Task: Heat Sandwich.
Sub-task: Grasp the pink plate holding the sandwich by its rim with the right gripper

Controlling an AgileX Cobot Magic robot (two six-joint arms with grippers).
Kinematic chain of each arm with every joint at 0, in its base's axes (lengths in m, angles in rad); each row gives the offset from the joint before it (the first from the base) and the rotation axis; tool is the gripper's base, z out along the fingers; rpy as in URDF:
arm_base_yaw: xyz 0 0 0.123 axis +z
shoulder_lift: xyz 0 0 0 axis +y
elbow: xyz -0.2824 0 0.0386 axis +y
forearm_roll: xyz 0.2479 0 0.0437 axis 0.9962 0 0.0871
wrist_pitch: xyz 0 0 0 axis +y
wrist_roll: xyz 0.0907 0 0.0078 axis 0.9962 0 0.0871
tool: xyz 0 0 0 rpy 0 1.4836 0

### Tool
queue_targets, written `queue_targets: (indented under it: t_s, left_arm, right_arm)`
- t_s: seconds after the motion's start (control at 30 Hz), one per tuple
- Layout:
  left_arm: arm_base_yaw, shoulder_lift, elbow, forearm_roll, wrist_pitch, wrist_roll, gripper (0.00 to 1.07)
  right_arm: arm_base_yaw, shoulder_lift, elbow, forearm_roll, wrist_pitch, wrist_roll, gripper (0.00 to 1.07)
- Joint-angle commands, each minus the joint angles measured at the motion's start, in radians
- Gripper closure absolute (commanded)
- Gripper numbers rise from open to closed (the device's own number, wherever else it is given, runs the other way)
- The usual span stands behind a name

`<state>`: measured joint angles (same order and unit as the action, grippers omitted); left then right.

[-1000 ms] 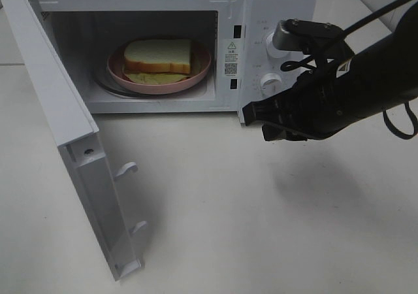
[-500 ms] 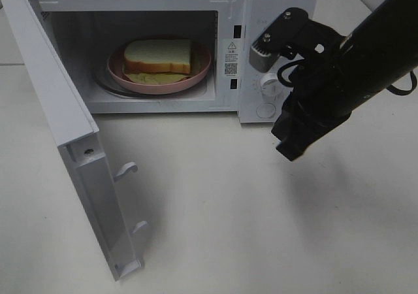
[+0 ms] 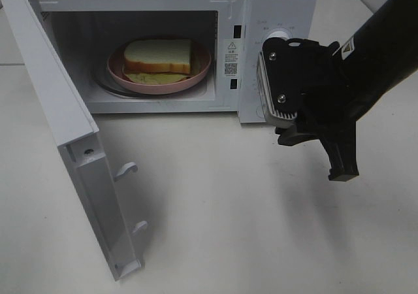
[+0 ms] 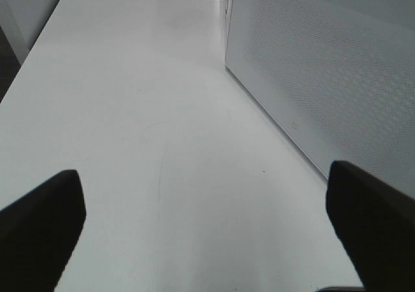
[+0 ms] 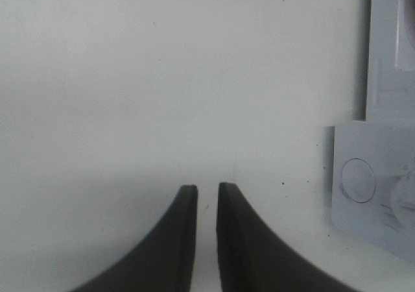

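One sandwich [image 3: 157, 57] sits on pink plate [image 3: 204, 67] inside microwave [image 3: 277, 6], door [image 3: 62, 121] wide open. Right pincer [image 5: 207, 194] hangs over worktop [image 3: 215, 209] in front of control panel, tips nrly together w/ thin gap, holding nothing. Left pincer [image 4: 207, 207] spread wide, empty, beside microwave wall.

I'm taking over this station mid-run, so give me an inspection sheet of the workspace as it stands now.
Surface: white table, bare in front of the microwave.
Job's things: sandwich on a pink plate inside the microwave; door wide open.
Clutter: nothing seen.
Grippers: right pincer empty over the table by the control panel, jaws a narrow gap apart; left pincer wide open and empty beside the microwave's perforated wall.
Cables: nothing seen.
Surroundings: pale wall tiles behind the microwave.
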<state>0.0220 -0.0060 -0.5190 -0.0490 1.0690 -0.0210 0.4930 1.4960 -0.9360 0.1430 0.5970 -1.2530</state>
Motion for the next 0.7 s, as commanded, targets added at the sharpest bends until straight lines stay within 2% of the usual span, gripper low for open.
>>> queue_targets:
  t_s: [0.03, 0.07, 0.1, 0.13, 0.17, 0.2, 0.23, 0.3, 0.33, 0.37, 0.4, 0.43, 0.5, 0.7]
  left_arm:
    - [0.002, -0.004, 0.002, -0.008, 0.001, 0.002, 0.11]
    - [0.002, -0.004, 0.002, -0.008, 0.001, 0.002, 0.11]
    - [0.002, -0.004, 0.002, -0.008, 0.001, 0.002, 0.11]
    - [0.002, -0.004, 0.002, -0.008, 0.001, 0.002, 0.11]
    - [0.002, -0.004, 0.002, -0.008, 0.001, 0.002, 0.11]
    - [0.002, -0.004, 0.002, -0.008, 0.001, 0.002, 0.11]
    - [0.002, -0.004, 0.002, -0.008, 0.001, 0.002, 0.11]
    - [0.002, -0.004, 0.002, -0.008, 0.001, 0.002, 0.11]
    - [0.002, -0.004, 0.002, -0.008, 0.001, 0.002, 0.11]
    - [0.002, -0.004, 0.002, -0.008, 0.001, 0.002, 0.11]
    - [0.002, -0.004, 0.002, -0.008, 0.001, 0.002, 0.11]
    - [0.002, -0.004, 0.002, -0.008, 0.001, 0.002, 0.11]
    - [0.002, -0.004, 0.002, -0.008, 0.001, 0.002, 0.11]
    - [0.002, -0.004, 0.002, -0.008, 0.001, 0.002, 0.11]
  right_arm:
    - [-0.004, -0.004, -0.007, -0.018, 0.01, -0.014, 0.88]
    - [-0.004, -0.004, -0.007, -0.024, 0.009, -0.007, 0.85]
    - [-0.004, -0.004, -0.007, -0.039, -0.003, 0.009, 0.75]
    - [-0.004, -0.004, -0.007, -0.043, -0.006, 0.019, 0.69]
    - [-0.004, -0.004, -0.007, -0.043, -0.006, 0.019, 0.69]
    - [-0.004, -0.004, -0.007, -0.043, -0.011, 0.028, 0.61]
    - [-0.004, -0.004, -0.007, -0.042, -0.015, 0.052, 0.44]
    - [-0.004, -0.004, -0.007, -0.042, -0.015, 0.077, 0.25]
    - [-0.004, -0.004, -0.007, -0.042, -0.015, 0.077, 0.25]
    - [-0.004, -0.004, -0.007, -0.043, -0.017, 0.079, 0.19]
    - [-0.004, -0.002, -0.007, -0.051, -0.018, 0.078, 0.08]
    - [-0.004, 0.001, -0.008, -0.054, -0.015, 0.078, 0.05]
    - [-0.004, 0.008, -0.012, -0.064, -0.013, 0.078, 0.05]
    - [0.014, 0.078, -0.056, -0.103, -0.002, 0.078, 0.09]
